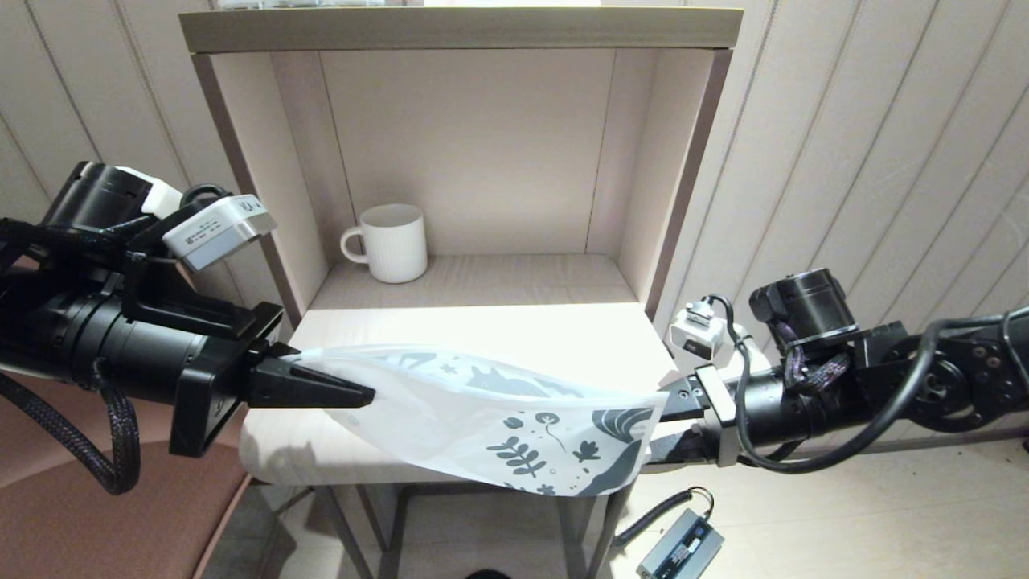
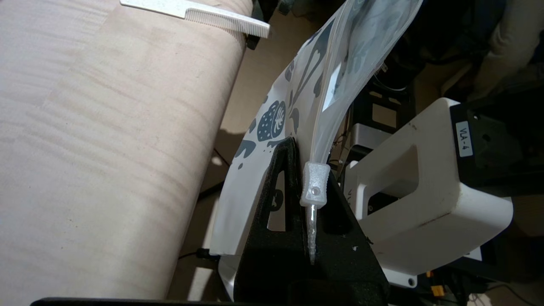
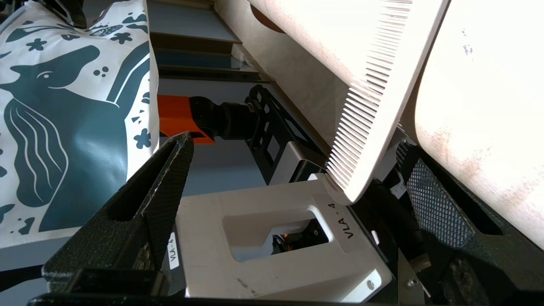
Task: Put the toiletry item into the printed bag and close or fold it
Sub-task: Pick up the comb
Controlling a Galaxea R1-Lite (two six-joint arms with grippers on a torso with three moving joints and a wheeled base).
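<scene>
While the left gripper pinches the printed bag, labels read "VLA-4".

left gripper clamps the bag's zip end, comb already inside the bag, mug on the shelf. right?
Not quite: the comb lies on the table, outside the printed bag, as the left wrist view shows. The left gripper does clamp the zip end; mug is on the shelf.

My left gripper reaches in level from nine o'clock, its fingers pinched tight on the printed bag at its zip edge. My right gripper comes in level from three o'clock, fingers spread, tips hidden behind the bag's far end.
</scene>
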